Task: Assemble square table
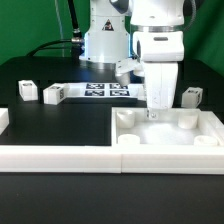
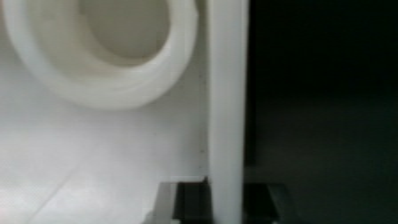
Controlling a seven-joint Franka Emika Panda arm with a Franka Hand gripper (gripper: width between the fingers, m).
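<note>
Tool (image 1: pixel 155 114) clamped on the far rim of the one square table top (image 1: pixel 160 134), lying on the worktop (image 1: pixel 60 122). Four round sockets (image 1: pixel 126 118) show in it. Three leg blocks (image 1: pixel 27 90) are visible. The wrist view shows the fingertips at its bottom edge.

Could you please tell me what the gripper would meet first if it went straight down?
Probably the raised rim of the table top, which runs between the gripper's fingers; contact is unclear.

The arm (image 1: pixel 158 55) is glossy white shells, rounded, split by a grey joint band; its far base (image 1: pixel 104 42) is white too.
</note>
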